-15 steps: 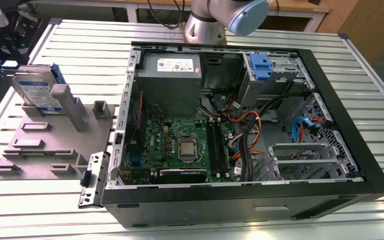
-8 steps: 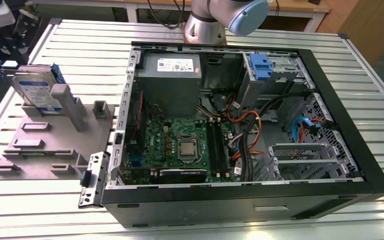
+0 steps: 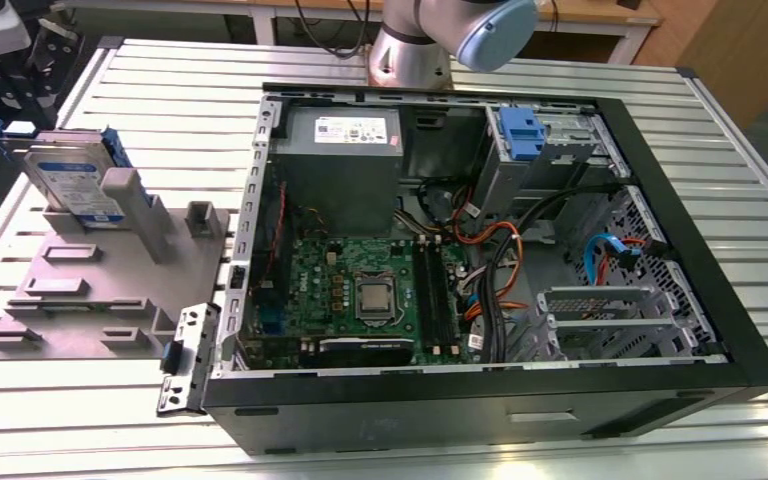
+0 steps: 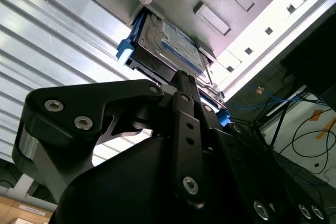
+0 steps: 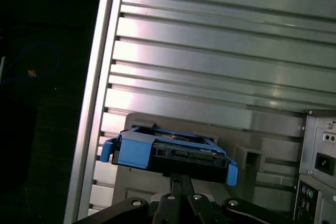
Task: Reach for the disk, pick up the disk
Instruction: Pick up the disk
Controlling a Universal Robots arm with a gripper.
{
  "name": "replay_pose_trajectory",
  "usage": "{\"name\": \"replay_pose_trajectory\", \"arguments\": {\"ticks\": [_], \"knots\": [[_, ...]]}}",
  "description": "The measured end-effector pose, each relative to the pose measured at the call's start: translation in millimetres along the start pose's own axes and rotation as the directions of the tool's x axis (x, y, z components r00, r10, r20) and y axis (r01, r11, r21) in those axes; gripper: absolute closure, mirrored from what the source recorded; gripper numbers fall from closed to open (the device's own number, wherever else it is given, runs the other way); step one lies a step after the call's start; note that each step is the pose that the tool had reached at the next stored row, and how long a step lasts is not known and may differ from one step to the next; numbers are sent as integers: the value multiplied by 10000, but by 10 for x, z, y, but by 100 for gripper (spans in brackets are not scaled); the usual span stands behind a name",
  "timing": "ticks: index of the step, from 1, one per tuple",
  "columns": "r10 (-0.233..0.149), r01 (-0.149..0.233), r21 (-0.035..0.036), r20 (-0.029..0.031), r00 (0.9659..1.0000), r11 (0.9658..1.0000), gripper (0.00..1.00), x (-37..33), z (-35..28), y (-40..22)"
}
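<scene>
The disk stands on edge in a slot of the grey fixture, on the exterior view's left. It is silver-grey with a white-and-blue label and blue rails. In both wrist views it lies beyond my fingertips: its labelled face in the second wrist view, its blue-railed edge in the first wrist view. My gripper is shut, its two black fingers pressed together and pointing at the disk. It is clear of the disk and holds nothing.
An open computer case fills the middle of the slatted metal table, with a grey power-supply box and a blue caddy inside. The arm's base rises behind the case. The case's rear panel sits beside the fixture.
</scene>
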State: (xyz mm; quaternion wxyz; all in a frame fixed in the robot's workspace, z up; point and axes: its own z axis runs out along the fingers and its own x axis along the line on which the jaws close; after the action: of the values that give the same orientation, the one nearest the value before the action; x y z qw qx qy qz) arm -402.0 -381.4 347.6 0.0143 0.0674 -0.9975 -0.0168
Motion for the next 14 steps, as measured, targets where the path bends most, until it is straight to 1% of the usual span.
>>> {"name": "replay_pose_trajectory", "arguments": {"ticks": [6, 8, 11, 14], "knots": [[-5, 5, 0, -1, 10000, 10000, 89, -1, 0, 0], [-85, 85, 1, -2, 10000, 10000, 89, -1, 0, 0], [-364, 364, 9, -10, 9993, 9993, 89, -1, 0, -1], [-760, 760, 19, -23, 9971, 9971, 89, -1, 0, 0]]}}
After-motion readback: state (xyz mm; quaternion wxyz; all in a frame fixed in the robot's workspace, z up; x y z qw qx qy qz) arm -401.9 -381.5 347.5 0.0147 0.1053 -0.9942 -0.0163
